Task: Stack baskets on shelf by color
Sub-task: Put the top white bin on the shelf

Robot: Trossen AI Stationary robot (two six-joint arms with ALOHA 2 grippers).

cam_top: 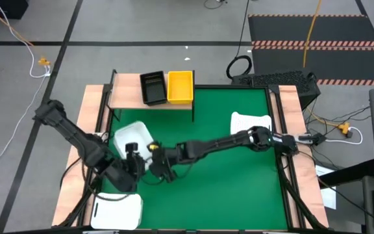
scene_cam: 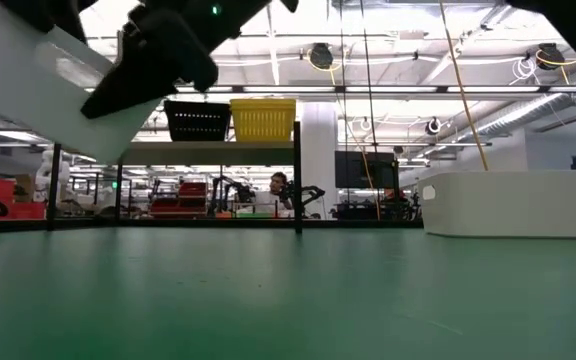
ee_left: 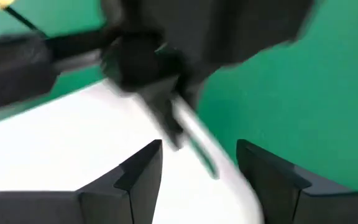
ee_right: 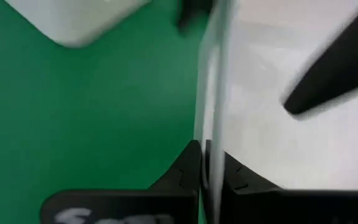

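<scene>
Overhead, a white basket [cam_top: 133,138] is being gripped at its rim by the right gripper [cam_top: 156,166], with the left gripper [cam_top: 132,156] touching it. A black basket [cam_top: 153,87] and yellow basket [cam_top: 180,86] are being carried side by side by the shelf [cam_top: 127,91]. Level across the table, the white basket [scene_cam: 38,80] is being held tilted in the air. Past the left wrist, fingers [ee_left: 138,171] are being kept apart around the rim. Past the right wrist, the thin wall [ee_right: 211,118] is being pinched.
</scene>
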